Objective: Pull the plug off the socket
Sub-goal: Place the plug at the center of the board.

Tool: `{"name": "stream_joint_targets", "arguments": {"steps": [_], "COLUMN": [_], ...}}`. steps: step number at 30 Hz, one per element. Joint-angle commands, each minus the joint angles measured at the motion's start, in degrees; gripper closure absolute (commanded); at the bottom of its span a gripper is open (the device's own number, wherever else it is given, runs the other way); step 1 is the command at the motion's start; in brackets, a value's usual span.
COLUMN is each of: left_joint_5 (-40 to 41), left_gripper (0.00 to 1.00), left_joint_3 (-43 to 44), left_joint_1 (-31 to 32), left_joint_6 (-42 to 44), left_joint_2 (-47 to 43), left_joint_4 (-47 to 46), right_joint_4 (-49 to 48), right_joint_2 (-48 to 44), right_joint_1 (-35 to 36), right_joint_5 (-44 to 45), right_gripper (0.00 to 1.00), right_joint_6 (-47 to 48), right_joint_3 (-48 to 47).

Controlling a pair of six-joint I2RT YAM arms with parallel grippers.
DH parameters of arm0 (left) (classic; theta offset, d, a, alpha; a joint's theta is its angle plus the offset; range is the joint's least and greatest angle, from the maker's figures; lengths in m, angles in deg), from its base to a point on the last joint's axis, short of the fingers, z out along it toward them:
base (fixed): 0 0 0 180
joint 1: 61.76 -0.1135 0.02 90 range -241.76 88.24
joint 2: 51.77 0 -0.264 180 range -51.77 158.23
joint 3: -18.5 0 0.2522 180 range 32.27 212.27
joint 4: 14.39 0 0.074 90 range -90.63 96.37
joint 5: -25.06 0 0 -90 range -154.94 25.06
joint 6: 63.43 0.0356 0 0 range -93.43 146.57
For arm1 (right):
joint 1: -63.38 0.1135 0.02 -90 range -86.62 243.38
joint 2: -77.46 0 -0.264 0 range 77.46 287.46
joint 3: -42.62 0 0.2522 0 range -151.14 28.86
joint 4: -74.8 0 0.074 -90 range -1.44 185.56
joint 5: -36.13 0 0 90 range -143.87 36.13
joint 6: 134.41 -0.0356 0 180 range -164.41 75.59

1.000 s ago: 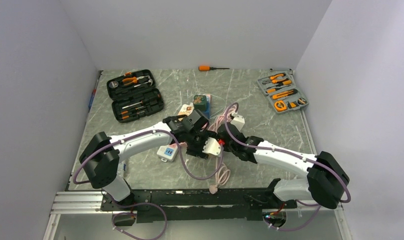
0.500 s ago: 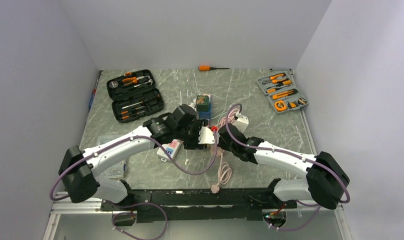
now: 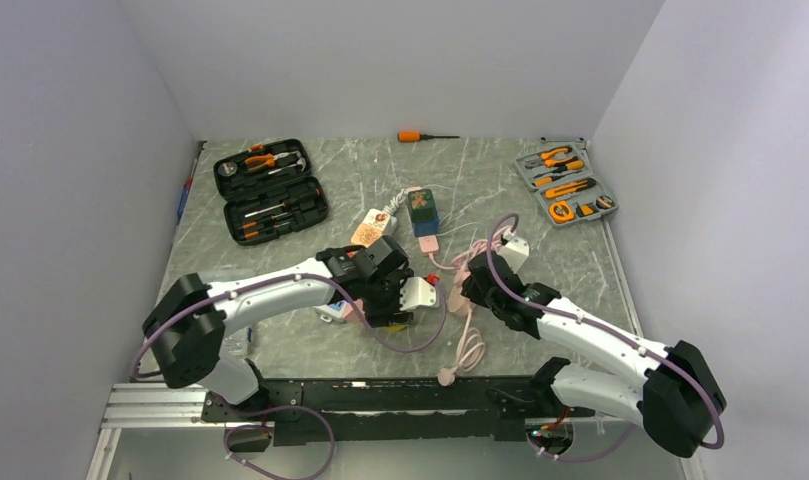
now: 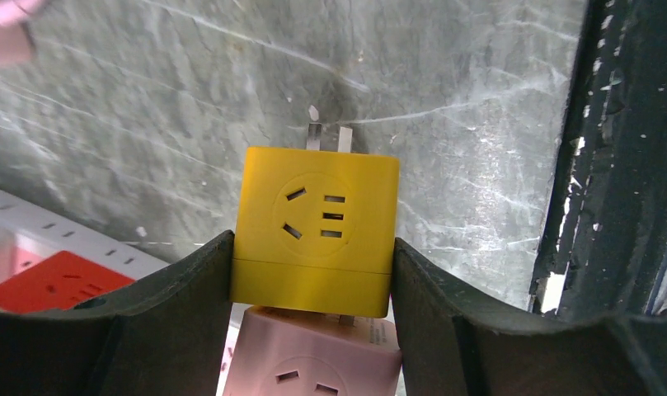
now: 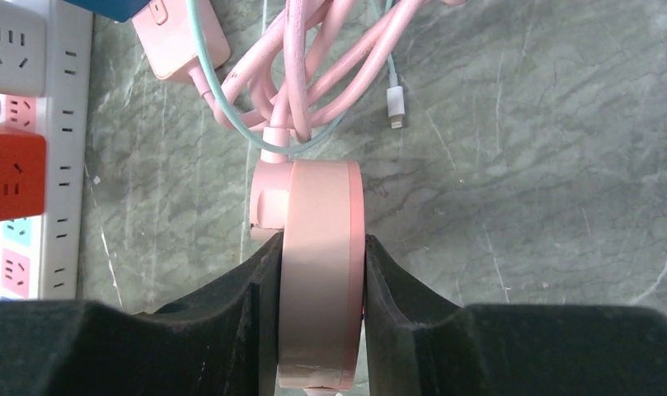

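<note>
Our left gripper (image 4: 312,243) clamps the yellow cube plug (image 4: 316,219) by two opposite sides, its two prongs (image 4: 328,136) bare above the table (image 4: 148,99). Our right gripper (image 5: 321,242), well apart, pinches the round pink socket (image 5: 321,289) by its flat faces. We judge the pull done (a pink cube (image 4: 313,359) sits just beneath the plug; whether they are joined we cannot tell). The next move calls for setting both down gently.

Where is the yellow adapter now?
In the left wrist view, the yellow adapter is clamped between the left end effector's fingers, prongs bare, directly above a pink adapter, with a red socket block at lower left.
</note>
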Motion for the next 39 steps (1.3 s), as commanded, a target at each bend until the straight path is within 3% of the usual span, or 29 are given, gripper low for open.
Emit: {"name": "stream_joint_targets", "arguments": {"steps": [1,3,6,8,13,17,18,25,31,34,39], "left_joint_5": [1.49,1.84,1.49,1.04,-2.43,-4.98,-5.18,-5.60,-8.95,-11.38,-14.38], "left_gripper": [1.00,1.00,0.88,0.72,0.46,0.06,0.01,0.01,0.01,0.01,0.01], "left_joint_3": [2.35,0.88,0.04,-0.48,-1.45,-2.97,-2.56,6.37,14.22,12.85,0.55], "left_joint_1": [0.87,1.37,1.74,2.04,2.30,2.41,2.43,2.13,-1.23,-3.14,-4.39], "left_joint_6": [-4.66,-4.39,-4.27,-4.33,-4.93,-5.70,-5.90,-5.64,3.22,12.65,30.55], "left_joint_2": [2.08,2.59,3.93,4.50,5.04,5.04,4.91,3.42,0.15,-1.34,-4.16], "left_joint_4": [-0.57,-2.90,-4.62,-5.58,-5.81,-6.46,-6.16,0.35,3.68,-2.08,-22.96], "right_joint_4": [5.92,5.10,2.51,0.71,-1.58,-2.16,-2.39,-3.75,-7.66,-11.00,-13.20], "right_joint_2": [-2.34,-3.39,-5.35,-6.57,-8.93,-10.37,-10.71,-12.04,-15.15,-17.30,-18.92], "right_joint_1": [-0.38,-0.52,-0.58,-0.70,-1.47,-2.20,-2.29,-3.29,-4.77,-5.93,-7.43], "right_joint_5": [-1.31,-1.93,-3.66,-5.06,-6.49,-7.25,-7.44,-8.78,-13.12,-17.05,-21.97], "right_gripper": [1.00,1.00,1.00,1.00,1.00,1.00,1.00,1.00,1.00,1.00,1.00], "right_joint_6": [0.52,0.07,0.23,0.69,0.94,1.14,1.41,2.85,5.24,6.51,8.28], "right_joint_3": [3.96,4.97,6.40,7.09,8.69,9.11,9.18,9.68,11.12,12.56,12.48]}}
